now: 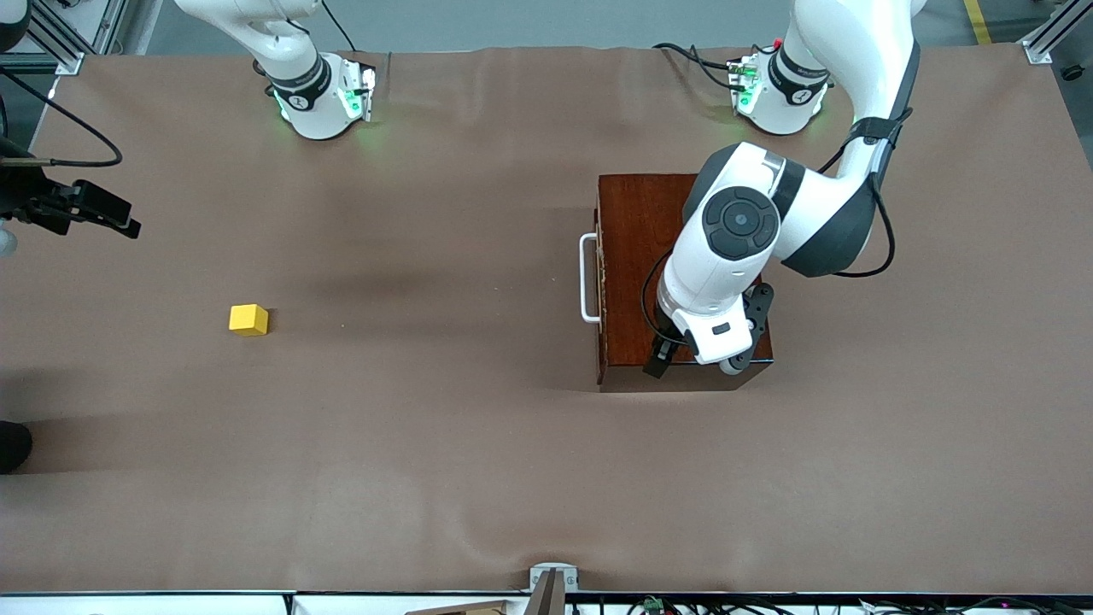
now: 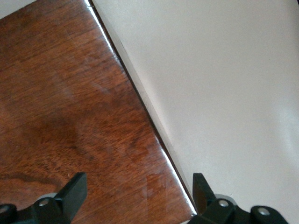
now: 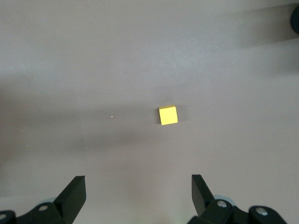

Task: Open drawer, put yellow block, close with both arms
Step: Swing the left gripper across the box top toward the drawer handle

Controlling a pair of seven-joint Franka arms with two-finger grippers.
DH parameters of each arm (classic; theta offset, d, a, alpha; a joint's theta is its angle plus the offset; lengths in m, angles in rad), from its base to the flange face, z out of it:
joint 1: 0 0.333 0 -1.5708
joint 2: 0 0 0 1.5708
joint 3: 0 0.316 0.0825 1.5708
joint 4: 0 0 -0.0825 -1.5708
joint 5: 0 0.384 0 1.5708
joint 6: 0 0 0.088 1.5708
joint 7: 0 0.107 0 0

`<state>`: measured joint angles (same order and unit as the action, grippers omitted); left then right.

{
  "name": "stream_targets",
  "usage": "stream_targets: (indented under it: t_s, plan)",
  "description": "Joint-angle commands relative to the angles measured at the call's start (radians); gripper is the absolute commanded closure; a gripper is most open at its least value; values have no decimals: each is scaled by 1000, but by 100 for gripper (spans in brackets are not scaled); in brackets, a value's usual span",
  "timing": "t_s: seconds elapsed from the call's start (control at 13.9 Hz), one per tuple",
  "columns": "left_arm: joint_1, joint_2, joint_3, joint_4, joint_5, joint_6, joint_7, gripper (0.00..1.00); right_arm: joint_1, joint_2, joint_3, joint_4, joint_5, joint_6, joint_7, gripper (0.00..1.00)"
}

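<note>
The yellow block (image 1: 248,319) (image 3: 168,115) lies alone on the brown table cover toward the right arm's end. The dark reddish-brown box (image 1: 636,256) (image 2: 70,102) stands toward the left arm's end. Its drawer is pushed in, with the white handle (image 1: 588,278) on the side that faces the block. My left gripper (image 1: 695,366) (image 2: 139,186) hangs open just over the box's top, at the edge nearest the front camera, with nothing between its fingers. My right gripper (image 1: 115,213) (image 3: 138,186) is open and empty, high over the table's right-arm end, well apart from the block.
Bare brown table cover (image 1: 410,427) stretches between the block and the box. A grey bracket (image 1: 553,576) sits at the table's edge nearest the front camera. A dark rounded object (image 1: 13,444) shows at the table's right-arm end.
</note>
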<state>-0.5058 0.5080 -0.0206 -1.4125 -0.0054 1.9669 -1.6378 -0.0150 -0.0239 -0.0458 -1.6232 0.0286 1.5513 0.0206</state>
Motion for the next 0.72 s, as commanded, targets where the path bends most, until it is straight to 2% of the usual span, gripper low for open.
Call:
stream_targets:
  t_s: [0.0,0.29,0.43,0.65]
  plan:
    - [-8,24,4,29,47,4,1,0,9,-18,-3,-18,-13,4,6,0]
    - [-38,75,5,93,50,4,102,0,10,-18,-5,-18,-13,4,6,0]
    - [-94,76,2,92,128,-6,246,0,9,-18,-3,-18,-13,3,6,0]
    - [-178,99,10,128,191,-6,273,0,9,-18,-3,-18,-13,3,6,0]
